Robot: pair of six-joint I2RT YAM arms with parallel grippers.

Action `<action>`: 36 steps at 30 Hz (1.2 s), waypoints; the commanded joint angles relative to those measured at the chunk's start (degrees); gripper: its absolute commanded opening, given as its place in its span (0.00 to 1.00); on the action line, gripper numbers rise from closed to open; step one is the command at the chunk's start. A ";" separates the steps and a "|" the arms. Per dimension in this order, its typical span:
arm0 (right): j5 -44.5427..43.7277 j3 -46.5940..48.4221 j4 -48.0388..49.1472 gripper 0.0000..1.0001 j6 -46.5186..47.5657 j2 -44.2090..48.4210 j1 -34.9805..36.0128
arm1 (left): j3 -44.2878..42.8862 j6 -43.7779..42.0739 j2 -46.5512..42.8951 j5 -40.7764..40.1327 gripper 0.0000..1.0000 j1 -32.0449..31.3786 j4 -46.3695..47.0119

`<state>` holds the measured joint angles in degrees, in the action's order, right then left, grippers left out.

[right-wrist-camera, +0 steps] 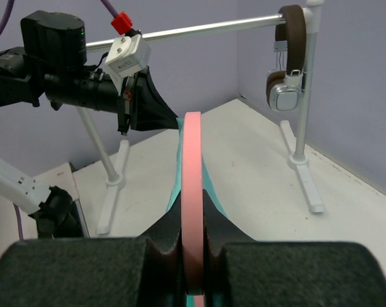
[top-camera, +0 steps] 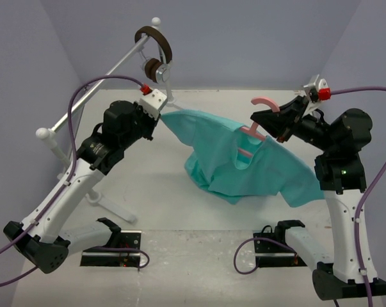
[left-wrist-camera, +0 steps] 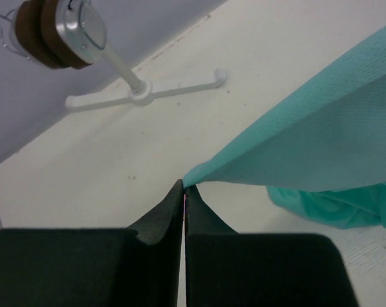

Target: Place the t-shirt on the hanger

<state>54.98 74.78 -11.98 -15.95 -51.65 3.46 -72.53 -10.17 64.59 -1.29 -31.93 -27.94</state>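
Top external view is showing us holding the teal t-shirt [top-camera: 244, 169] up between both arms, with its lower folds sagging onto the white counter [top-camera: 180, 217]. Our left gripper [top-camera: 159, 116] is pinching one edge of the cloth, jaws pressed together on it, and is holding that edge taut out to the left, near the white rail stand [top-camera: 96, 89]. Our right gripper [top-camera: 271, 131] is clamping on the pink hanger [top-camera: 264, 101]; in the right wrist view the pink plastic is sitting squeezed between the two pads. The hanger's hook is sticking up clear of the cloth, while lower pink sections are showing at the shirt's neck opening. Brown headphones [top-camera: 155, 51] are hanging from the top of the rail stand, apart from the shirt.
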 commanded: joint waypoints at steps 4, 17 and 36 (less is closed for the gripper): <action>-6.02 0.46 1.83 0.00 -1.81 -0.48 -0.47 | -1.01 7.24 -1.35 -10.58 0.00 5.79 3.73; 2.76 1.10 0.79 0.00 -1.25 -4.18 0.11 | -7.32 8.35 0.07 20.84 1.00 7.67 2.47; 5.36 1.08 -1.22 0.00 7.71 -8.44 15.22 | -21.40 34.81 16.23 64.47 0.72 -4.35 38.14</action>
<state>60.17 74.56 -14.73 -9.32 -59.24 16.65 -91.46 20.50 78.87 61.49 -34.82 8.25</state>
